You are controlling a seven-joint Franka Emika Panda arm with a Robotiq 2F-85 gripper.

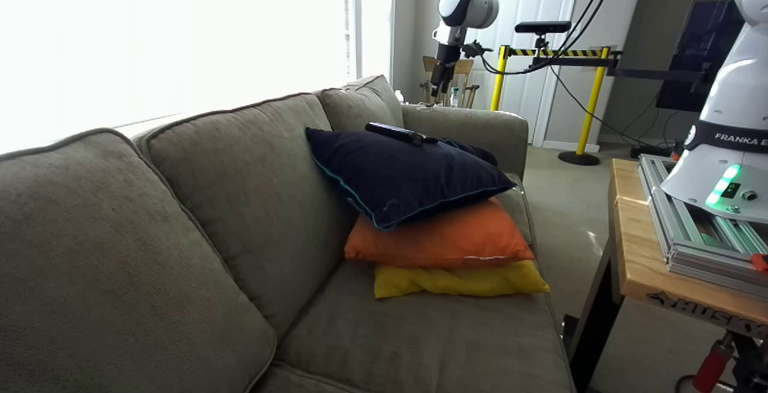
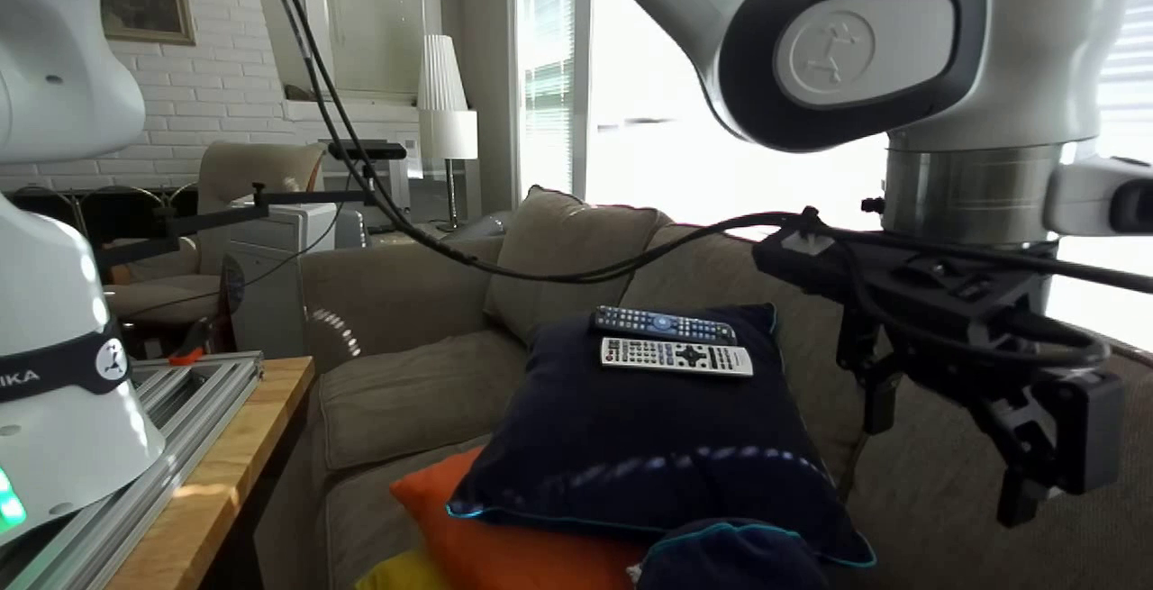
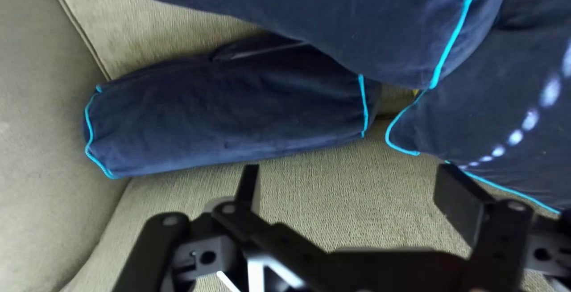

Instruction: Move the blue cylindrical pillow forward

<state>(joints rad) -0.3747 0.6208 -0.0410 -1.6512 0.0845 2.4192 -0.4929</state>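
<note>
The blue cylindrical pillow point(image 3: 223, 109) is a navy roll with cyan piping at both ends. In the wrist view it lies on the beige sofa seat, one end by the sofa's side at left. A second navy piece with cyan piping point(image 3: 312, 20) overlaps its upper right part; its full shape is cut off. A rounded navy piece point(image 2: 730, 558) shows at an exterior view's bottom edge, and a navy piece point(image 1: 474, 152) shows behind the square cushion; I cannot tell which these are. My gripper point(image 3: 348, 171) is open and empty above the seat, also in both exterior views point(image 1: 440, 89) point(image 2: 950, 455).
A large navy square cushion point(image 1: 408, 171) lies on an orange cushion point(image 1: 438, 237) and a yellow cushion point(image 1: 462, 279). A silver remote point(image 2: 676, 356) and a dark remote point(image 2: 662, 323) lie on it. The sofa back point(image 1: 240, 183) and sofa arm point(image 1: 468, 126) bound the seat.
</note>
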